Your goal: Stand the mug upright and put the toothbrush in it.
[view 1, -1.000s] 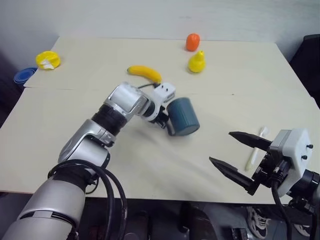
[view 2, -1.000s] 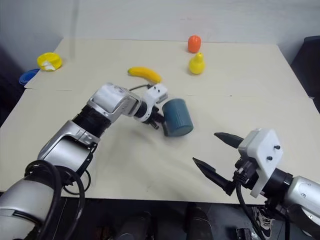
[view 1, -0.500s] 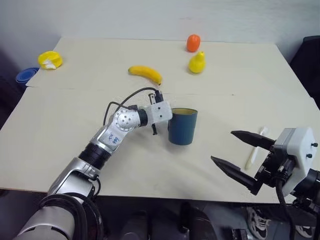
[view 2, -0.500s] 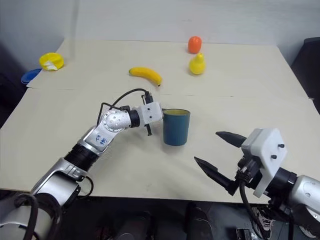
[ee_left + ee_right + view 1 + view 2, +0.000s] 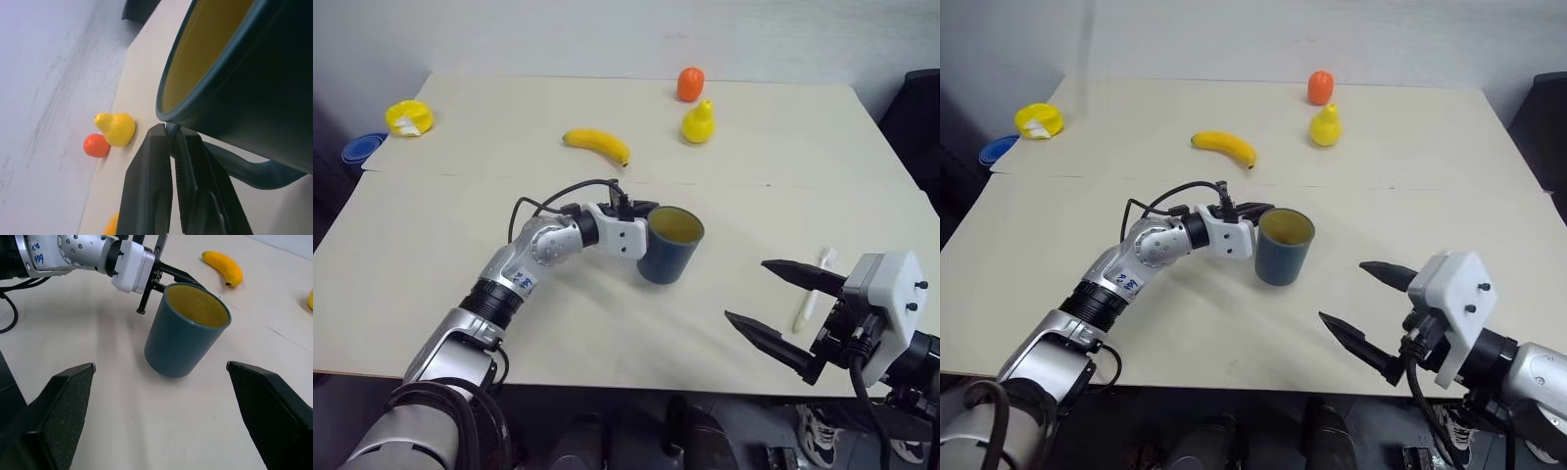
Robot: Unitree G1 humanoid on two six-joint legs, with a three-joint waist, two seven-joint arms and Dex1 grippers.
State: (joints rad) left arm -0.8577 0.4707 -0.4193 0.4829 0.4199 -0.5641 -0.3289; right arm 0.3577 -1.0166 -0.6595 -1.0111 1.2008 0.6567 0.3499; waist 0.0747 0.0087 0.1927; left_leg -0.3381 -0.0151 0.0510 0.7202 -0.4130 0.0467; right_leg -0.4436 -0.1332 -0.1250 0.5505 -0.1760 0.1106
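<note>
Mug [image 5: 669, 245] stands upright, unlabelled, handle pinched by left fingers [image 5: 151, 186]; right fingers [image 5: 773, 338] spread.

The mug [image 5: 671, 244] was seen standing upright on the table [image 5: 460, 225], with the left gripper [image 5: 641, 211] pinching its handle. The toothbrush [image 5: 813, 290] lay behind the right gripper [image 5: 766, 297], whose fingers were spread.

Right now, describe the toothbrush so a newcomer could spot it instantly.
On the pale beige table, look near the front edge on the robot's right, just behind the open right gripper. The slim white plastic toothbrush lies flat there, the only thin white stick among rounded, colourful objects.
</note>
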